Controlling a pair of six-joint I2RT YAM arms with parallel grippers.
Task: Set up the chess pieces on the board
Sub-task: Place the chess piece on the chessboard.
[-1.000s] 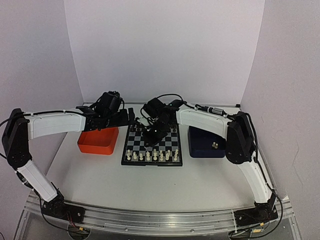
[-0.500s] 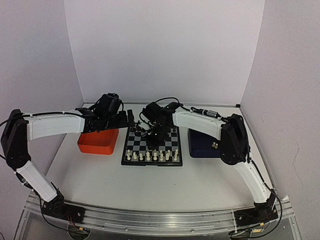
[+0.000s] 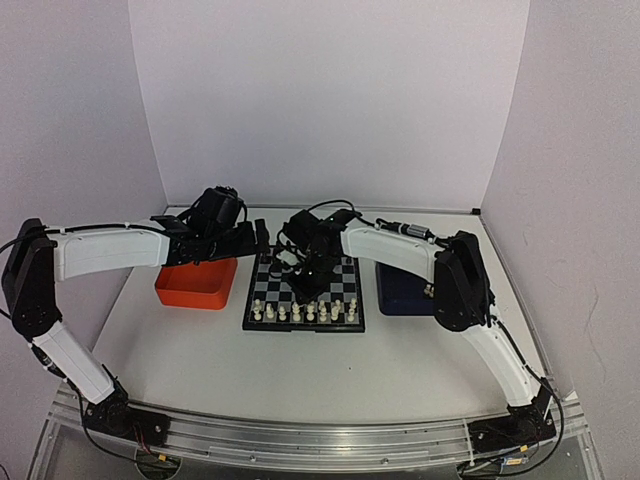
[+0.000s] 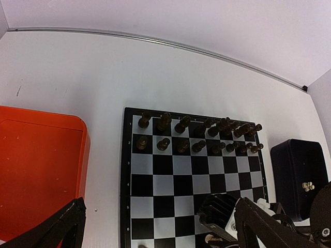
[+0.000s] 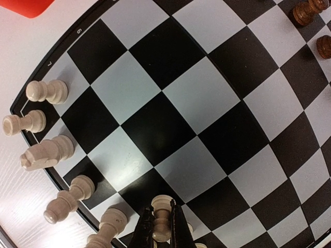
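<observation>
The right pincer (image 5: 162,227) is squeezed tight on one white chess piece (image 5: 161,214), at the near part of the board (image 5: 170,108). More chess pieces (image 3: 305,312) stand in rows along the board's near edge. The left pincer (image 3: 252,238) is spread wide, hanging between the orange tray (image 3: 195,285) and the board, over the surface (image 3: 300,370).

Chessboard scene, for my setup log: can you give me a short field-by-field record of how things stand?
board: between both trays
cream pieces: lined along the near rows
dark pieces: fill the two far rows
right gripper: low over the near half, shut on one cream piece
left gripper: open, holding nothing, by the far-left corner
orange tray: left of board
dark blue tray: right of board, a few cream pieces inside
</observation>
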